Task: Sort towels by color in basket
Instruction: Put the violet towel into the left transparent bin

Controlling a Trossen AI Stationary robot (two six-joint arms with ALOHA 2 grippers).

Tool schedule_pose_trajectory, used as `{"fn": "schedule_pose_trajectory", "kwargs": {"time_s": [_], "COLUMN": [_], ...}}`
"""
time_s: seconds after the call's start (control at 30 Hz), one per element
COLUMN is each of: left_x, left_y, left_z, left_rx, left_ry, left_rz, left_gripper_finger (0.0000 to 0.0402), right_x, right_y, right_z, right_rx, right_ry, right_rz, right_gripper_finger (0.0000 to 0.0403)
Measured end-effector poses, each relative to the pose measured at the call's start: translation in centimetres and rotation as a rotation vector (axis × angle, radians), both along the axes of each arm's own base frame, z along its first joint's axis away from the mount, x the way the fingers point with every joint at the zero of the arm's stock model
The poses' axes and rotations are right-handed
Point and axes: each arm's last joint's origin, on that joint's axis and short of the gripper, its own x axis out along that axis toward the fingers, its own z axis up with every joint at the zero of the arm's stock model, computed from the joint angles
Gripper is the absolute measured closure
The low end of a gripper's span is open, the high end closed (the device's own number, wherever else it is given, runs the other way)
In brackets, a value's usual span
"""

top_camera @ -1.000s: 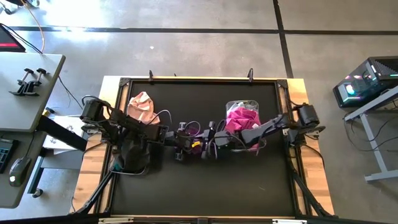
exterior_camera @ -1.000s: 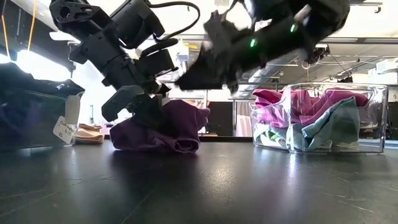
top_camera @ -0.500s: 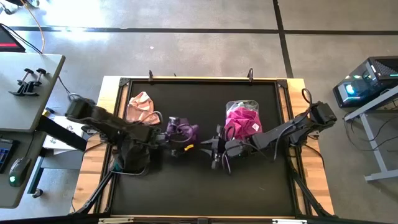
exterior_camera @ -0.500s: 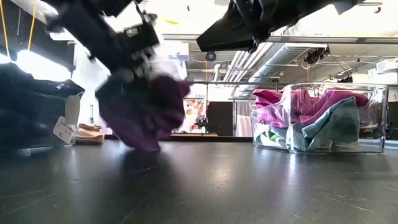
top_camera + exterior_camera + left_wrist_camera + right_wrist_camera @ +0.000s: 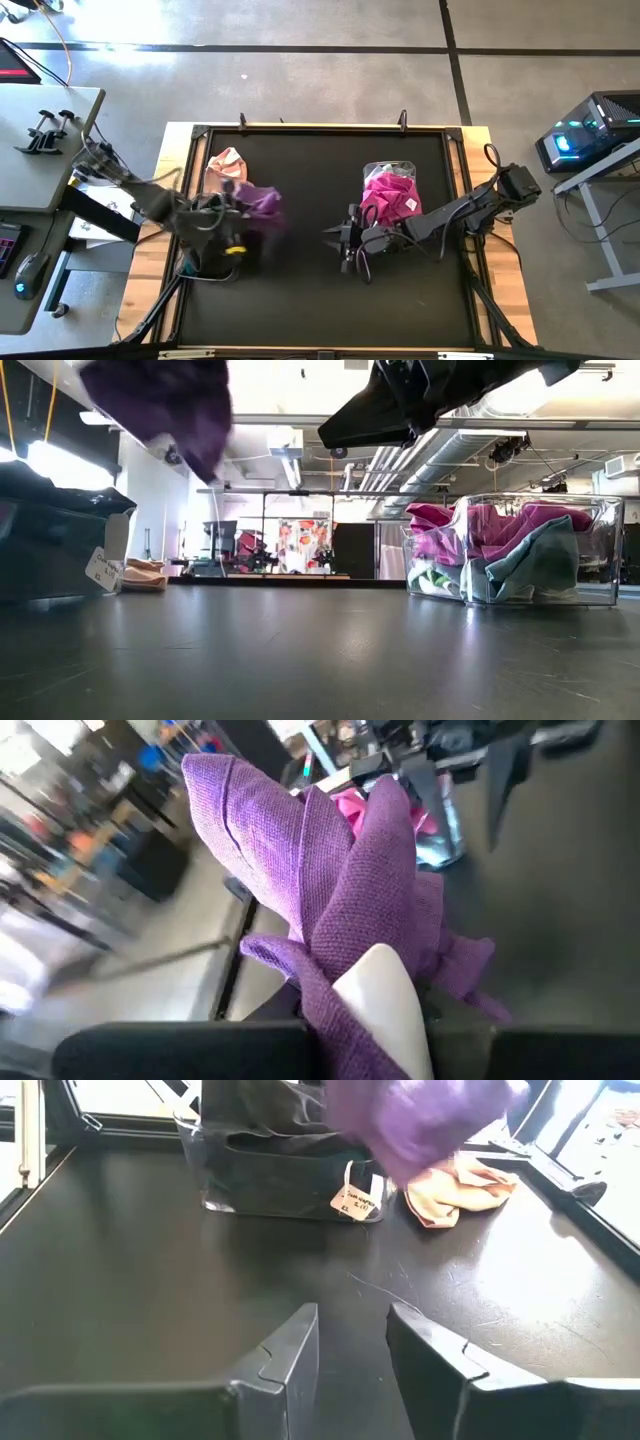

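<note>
Purple towel [image 5: 262, 203]: high view, carried clear of the desk [image 5: 400, 290] in the left tool [image 5: 232, 205], over the desk's left side, just beside the dark bin [image 5: 205, 250] and near a peach cloth [image 5: 228, 170]. To do this step well, judged: bring the towel fully above the dark bin's rim before letting go, so no corner drapes outside. Right tool [image 5: 340, 240] waits near mid-desk, beside the clear bin [image 5: 392, 195] of pink and magenta towels.

Low view: purple towel [image 5: 165, 405] hangs high, the dark bin and peach cloth lower down at the left; clear bin [image 5: 515, 550] shows pink, mint and teal cloths; an open hall with ceiling ducts lies beyond.

Left wrist view: tool closed on the purple towel [image 5: 340, 910], folds bunched over a pale finger pad [image 5: 385, 1005].

Right wrist view: right tool [image 5: 350, 1335] part-open, holding nothing; tagged dark bin [image 5: 290, 1175] and peach cloth [image 5: 460, 1185] ahead.
</note>
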Motion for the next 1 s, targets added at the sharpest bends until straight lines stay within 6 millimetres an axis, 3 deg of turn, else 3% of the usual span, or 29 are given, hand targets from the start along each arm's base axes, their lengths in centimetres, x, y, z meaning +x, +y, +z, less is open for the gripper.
{"fn": "schedule_pose_trajectory", "kwargs": {"time_s": [0.2,0.33,0.6,0.87,1.0], "left_x": [-3.6,-5.3,-6.9,-6.1,-6.1], "left_y": [-0.1,0.2,0.3,0.6,1.1], "left_z": [2.9,2.5,-1.6,-7.5,-9.4], "left_rx": [-0.238,-0.44,-0.66,-0.748,-0.775], "left_ry": [0.121,0.318,0.63,0.695,0.709], "left_rz": [0.017,0.058,0.188,0.23,0.292], "left_gripper_finger": [0.0371,0.0371,0.0371,0.0371,0.037], "right_x": [0.0,0.0,0.0,0.0,0.0], "right_y": [0.0,0.0,0.0,0.0,0.0], "right_z": [0.0,0.0,0.0,0.0,0.0], "right_rx": [0.0,0.0,0.0,0.001,0.01], "right_ry": [-0.001,0.0,0.0,0.0,-0.001], "right_rz": [0.0,0.0,0.0,0.0,-0.003], "right_gripper_finger": [0.0284,0.0284,0.0284,0.0284,0.0284]}}
